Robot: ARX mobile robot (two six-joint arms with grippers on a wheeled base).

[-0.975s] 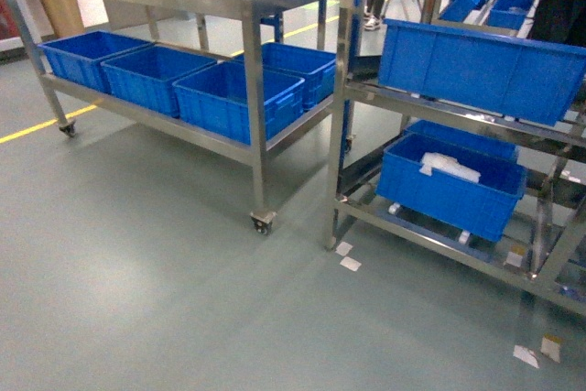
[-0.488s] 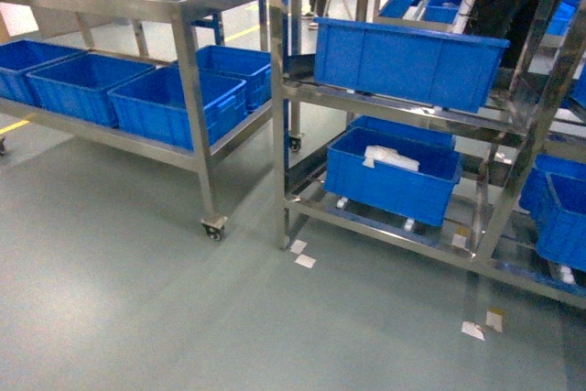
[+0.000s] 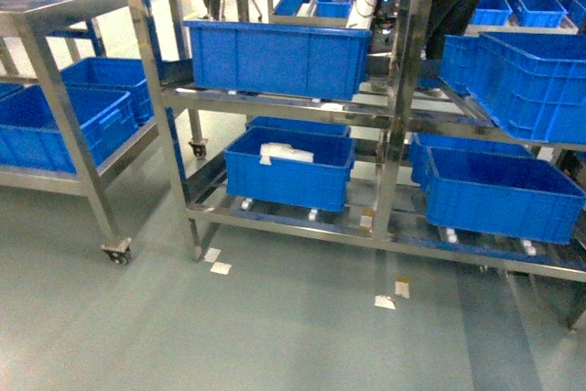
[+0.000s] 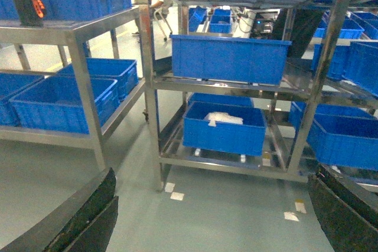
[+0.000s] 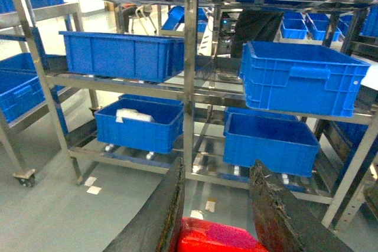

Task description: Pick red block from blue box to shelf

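Note:
The red block [image 5: 218, 237] shows glossy at the bottom of the right wrist view, held between the two dark fingers of my right gripper [image 5: 217, 169], which is shut on it. My left gripper [image 4: 215, 172] is open, its fingers wide apart over bare floor with nothing between them. The stainless-steel shelf [image 3: 403, 89] stands straight ahead, filling the head view. Its upright posts also show in the left wrist view [image 4: 147, 87] and the right wrist view [image 5: 189, 57]. Neither gripper appears in the head view. Blue boxes are in view.
Bright blue ribbed crates [image 3: 275, 57] sit on the shelf tiers; a lower one [image 3: 288, 167] holds a white bag. A steel cart on casters [image 3: 55, 70] with more crates stands at the left. White paper scraps [image 3: 220, 267] lie on the grey floor.
The head view has swung to the right: the shelf has shifted from the right side to the middle, and the cart has slid to the left edge.

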